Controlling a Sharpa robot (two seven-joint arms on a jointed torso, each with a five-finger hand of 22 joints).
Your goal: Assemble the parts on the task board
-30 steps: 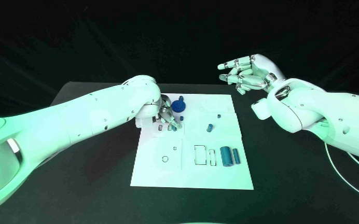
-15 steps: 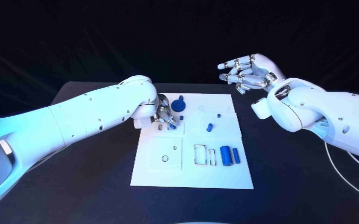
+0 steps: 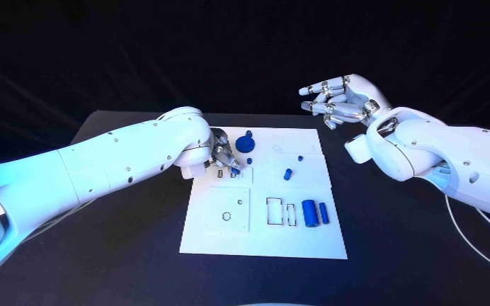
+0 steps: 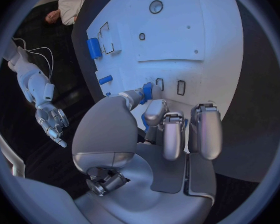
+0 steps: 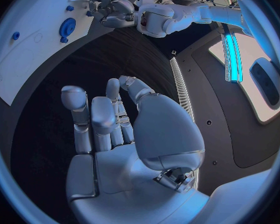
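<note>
No brand, label or writing can be read on anything on the table. The task board [image 3: 263, 231] lies flat in the middle of the black table [image 3: 122, 249]; black outlines of slots and a small ring are drawn on it. The left hand [image 3: 223, 157] is down at the board's far left part, fingers drawn narrow. The left wrist view shows the grip more closely: a small blue part [image 4: 147, 92] is pinched between the thumb and a fingertip, just beside two small rectangular slot outlines, while the other fingers [image 4: 204, 129] curl above the board.

A round blue knob-like part [image 3: 245, 143] stands just beside that hand on the board's far side. A short blue peg [image 3: 287, 174] lies near the board's centre, and a tiny blue dot [image 3: 300, 157] sits beyond it. Two blue cylinders [image 3: 314, 213] lie side by side near the board's right edge, next to a rectangular slot outline.

The right hand [image 3: 340, 102] is raised off the board, beyond its far right corner, well apart from every part. The right wrist view shows its palm empty, fingers [image 5: 93, 117] apart and loosely bent. That view also catches the left hand [image 5: 112, 10] at the board's edge with the round knob [image 5: 67, 28] nearby
</note>
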